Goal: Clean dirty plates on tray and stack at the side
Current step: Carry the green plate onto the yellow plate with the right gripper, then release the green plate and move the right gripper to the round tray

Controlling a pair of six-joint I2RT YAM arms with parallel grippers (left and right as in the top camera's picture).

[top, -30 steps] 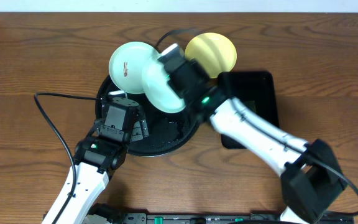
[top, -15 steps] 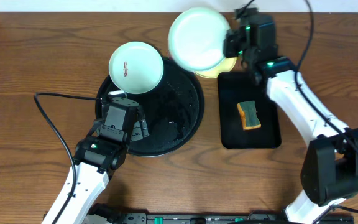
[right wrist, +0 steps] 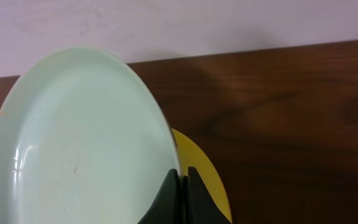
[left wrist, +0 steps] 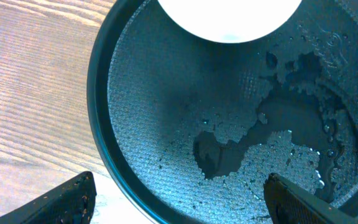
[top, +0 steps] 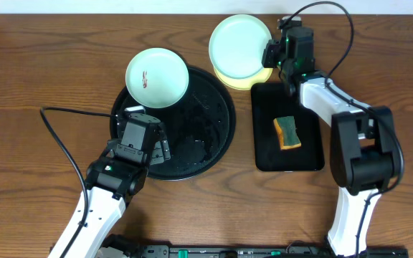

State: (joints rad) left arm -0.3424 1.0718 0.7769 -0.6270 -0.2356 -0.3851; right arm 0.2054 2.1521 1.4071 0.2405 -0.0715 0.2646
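My right gripper (top: 269,53) is shut on the rim of a mint-green plate (top: 239,46), holding it over the pale yellow plate (top: 252,79) at the back of the table. In the right wrist view the green plate (right wrist: 79,143) fills the left, my fingers (right wrist: 180,190) pinch its edge, and the yellow plate (right wrist: 207,180) shows beneath. A second mint-green plate (top: 157,77) with a reddish smear rests on the back-left rim of the round black tray (top: 210,136). My left gripper (top: 140,136) is open and empty over the tray's front-left part (left wrist: 166,130), which is wet.
A black rectangular tray (top: 308,154) to the right of the round tray holds a green-and-orange sponge (top: 287,133). A black cable (top: 56,136) loops from my left gripper back along its arm. The table's back edge runs just behind the plates.
My right gripper carried the green plate from over the round tray to the right and back, and now holds it over the yellow plate. The left arm has not moved.
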